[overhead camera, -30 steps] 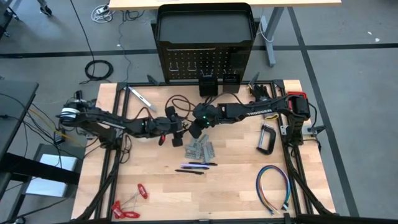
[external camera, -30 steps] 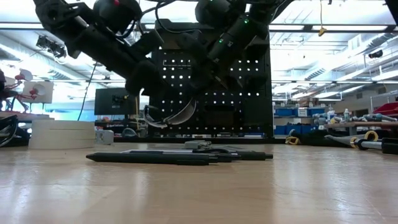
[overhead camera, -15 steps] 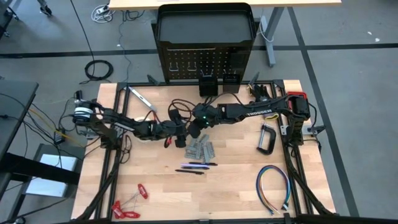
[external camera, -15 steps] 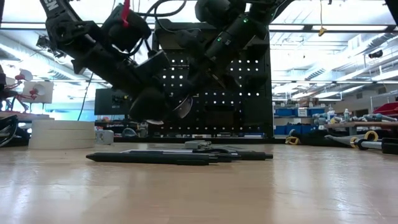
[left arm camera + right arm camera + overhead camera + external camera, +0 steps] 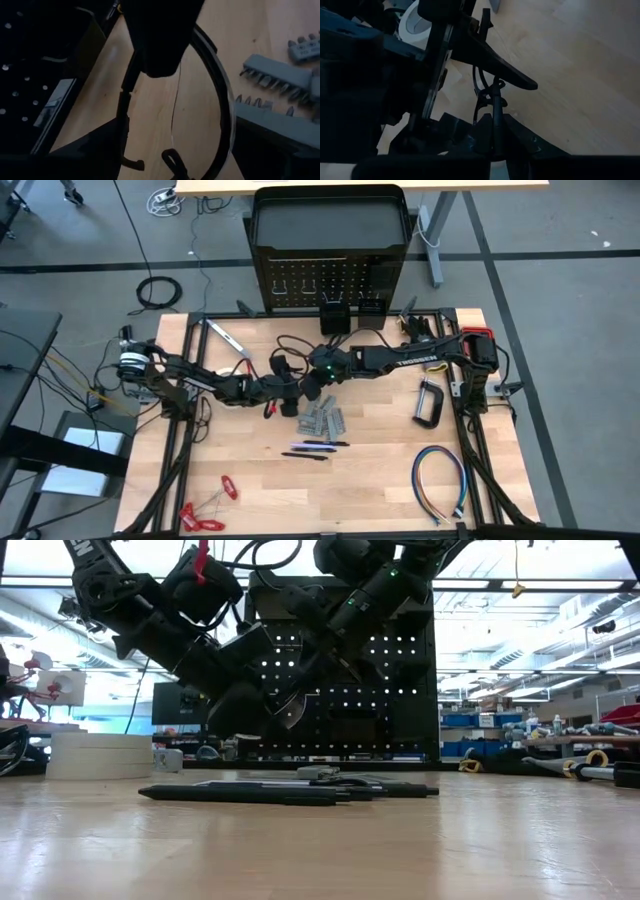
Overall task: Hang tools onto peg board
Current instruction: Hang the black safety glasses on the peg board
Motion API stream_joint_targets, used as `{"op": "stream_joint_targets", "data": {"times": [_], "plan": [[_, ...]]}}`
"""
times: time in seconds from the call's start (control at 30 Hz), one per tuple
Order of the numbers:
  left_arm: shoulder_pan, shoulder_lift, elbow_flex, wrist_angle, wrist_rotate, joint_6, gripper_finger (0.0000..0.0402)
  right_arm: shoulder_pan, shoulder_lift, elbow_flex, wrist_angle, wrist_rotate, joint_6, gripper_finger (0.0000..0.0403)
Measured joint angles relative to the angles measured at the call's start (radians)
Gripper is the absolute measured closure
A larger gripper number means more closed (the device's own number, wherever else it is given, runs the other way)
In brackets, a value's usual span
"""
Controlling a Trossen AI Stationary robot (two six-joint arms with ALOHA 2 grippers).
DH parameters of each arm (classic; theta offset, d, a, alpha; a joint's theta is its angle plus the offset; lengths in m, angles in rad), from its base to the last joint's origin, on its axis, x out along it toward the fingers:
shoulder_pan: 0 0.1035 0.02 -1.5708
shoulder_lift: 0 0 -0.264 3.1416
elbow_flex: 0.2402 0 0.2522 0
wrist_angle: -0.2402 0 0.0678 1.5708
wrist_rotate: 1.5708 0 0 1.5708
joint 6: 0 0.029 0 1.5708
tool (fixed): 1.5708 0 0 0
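Jaws of the right gripper [image 5: 303,388] pinch the black-framed glasses above the table's [image 5: 380,480] middle while the left gripper [image 5: 291,385], jaws wide, has moved in beside it, suggesting a handover before hanging on the far peg board [image 5: 330,278].

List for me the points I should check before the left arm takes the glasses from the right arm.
1. The right gripper is shut on the black-framed glasses: ok.
2. The left gripper has its fingers open for the take: ok.
3. The glasses lie between the left fingers: cannot tell; the left wrist view shows them close ahead, but not how deep they sit.
4. Both grippers are above the table, clear of the dark pens: ok in the low view.
5. There is clearance to the grey metal pieces beside the grippers: cannot tell.
6. The peg board has free hooks: ok, nothing hangs on them.
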Motion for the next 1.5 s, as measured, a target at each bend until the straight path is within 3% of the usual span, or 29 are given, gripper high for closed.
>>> {"op": "stream_joint_targets", "data": {"times": [0.3,0.7,1.03,1.37,1.5], "plan": [[0.000,0.000,0.000,0.017,-0.025,-0.004,0.0089,0.000,0.000,0.000,0.003,0.001,0.009,0.0359],[-0.001,-0.017,0.000,-0.061,-0.075,-0.002,0.0183,0.000,-0.001,0.002,0.017,0.005,0.017,0.0355],[-0.001,-0.047,0.018,-0.121,-0.097,-0.013,0.0208,-0.002,-0.016,0.002,0.009,0.015,-0.031,0.0305],[-0.001,-0.128,0.014,-0.144,-0.080,-0.043,0.0234,0.054,-0.134,0.002,-0.032,0.237,-0.222,0.0243],[-0.001,-0.186,0.016,-0.145,-0.050,-0.042,0.0236,0.083,-0.123,0.001,0.015,0.261,-0.265,0.0234]]}}
